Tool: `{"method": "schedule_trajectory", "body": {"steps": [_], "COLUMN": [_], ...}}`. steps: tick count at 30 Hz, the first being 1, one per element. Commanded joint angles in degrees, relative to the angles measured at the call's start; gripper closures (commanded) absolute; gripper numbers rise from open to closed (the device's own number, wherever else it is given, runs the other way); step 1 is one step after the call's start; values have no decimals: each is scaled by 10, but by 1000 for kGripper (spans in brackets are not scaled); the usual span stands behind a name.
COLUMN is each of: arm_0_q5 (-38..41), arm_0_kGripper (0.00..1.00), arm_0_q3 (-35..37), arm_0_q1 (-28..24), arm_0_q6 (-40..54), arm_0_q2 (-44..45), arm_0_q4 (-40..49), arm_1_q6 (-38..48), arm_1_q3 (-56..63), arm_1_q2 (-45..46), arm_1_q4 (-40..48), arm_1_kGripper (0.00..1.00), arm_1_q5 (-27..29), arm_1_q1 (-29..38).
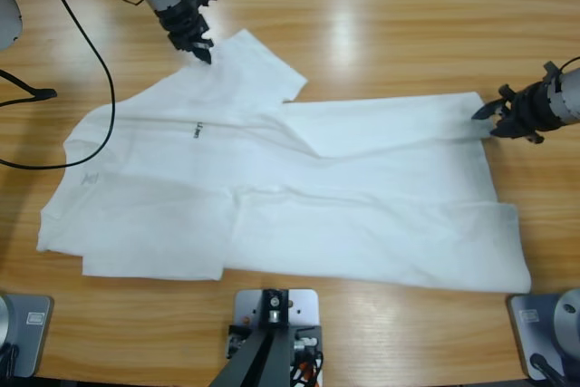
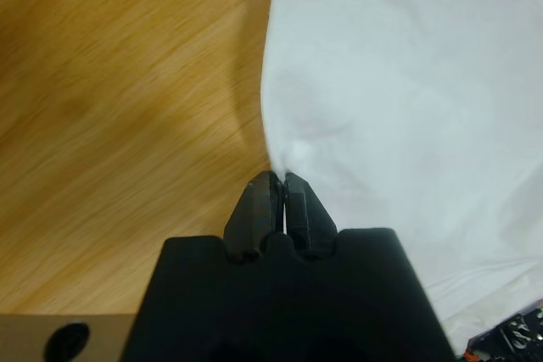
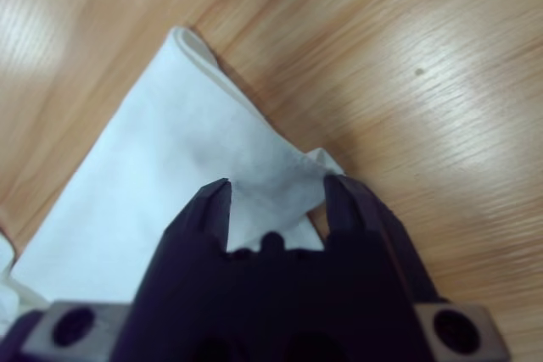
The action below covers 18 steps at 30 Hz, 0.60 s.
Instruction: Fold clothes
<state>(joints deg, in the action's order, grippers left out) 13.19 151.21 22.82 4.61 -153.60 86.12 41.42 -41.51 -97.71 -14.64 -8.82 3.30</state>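
Left gripper (image 2: 278, 177) pinched on shirt (image 1: 299, 197) edge; right gripper (image 3: 276, 192) wide over a corner (table (image 1: 390, 33) beneath).

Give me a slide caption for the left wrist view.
Left gripper shut on the white T-shirt edge above the wooden table.

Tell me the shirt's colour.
Plain white shirt with a tiny dark chest mark; high view shows it best.

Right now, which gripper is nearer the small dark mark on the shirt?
Left. The left gripper pinches the shirt at a sleeve edge, just beyond the dark mark; the right gripper sits open at the far hem corner.
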Motion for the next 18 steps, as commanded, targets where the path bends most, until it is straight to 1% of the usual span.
{"method": "schedule_trajectory", "body": {"steps": [1,2,3,7,10,12,13,15,16,17,18], "arm_0_q5": [8,8,8,8,8,8,8,8,9,8,8], "arm_0_kGripper": [1000,1000,1000,1000,1000,1000,1000,1000,1000,1000,1000], "arm_0_q3": [166,166,166,166,166,166,166,166,166,166,166], "arm_0_q1": [-7,-7,-7,-7,-7,-7,-7,-7,-7,-7,-7], "arm_0_q6": [-4,-4,-4,-3,-2,-2,-2,-1,0,0,1], "arm_0_q2": [-35,-35,-35,-34,-34,-34,-34,-34,-34,-34,-34], "arm_0_q4": [45,45,45,48,49,49,49,50,51,51,51], "arm_1_q6": [4,4,4,4,4,1,-3,-5,-6,-7,-7], "arm_1_q3": [19,19,21,25,27,35,37,43,44,46,47], "arm_1_q2": [9,13,15,5,-13,-25,-32,-43,-46,-47,-46], "arm_1_q4": [-7,-12,-14,-14,-1,27,37,52,55,58,59], "arm_1_kGripper": [324,244,206,198,222,314,403,522,547,642,690], "arm_1_q5": [28,33,35,38,27,14,11,6,4,2,1], "arm_1_q1": [-7,-7,-7,-7,-7,-7,-7,-7,-7,-7,-7]}}
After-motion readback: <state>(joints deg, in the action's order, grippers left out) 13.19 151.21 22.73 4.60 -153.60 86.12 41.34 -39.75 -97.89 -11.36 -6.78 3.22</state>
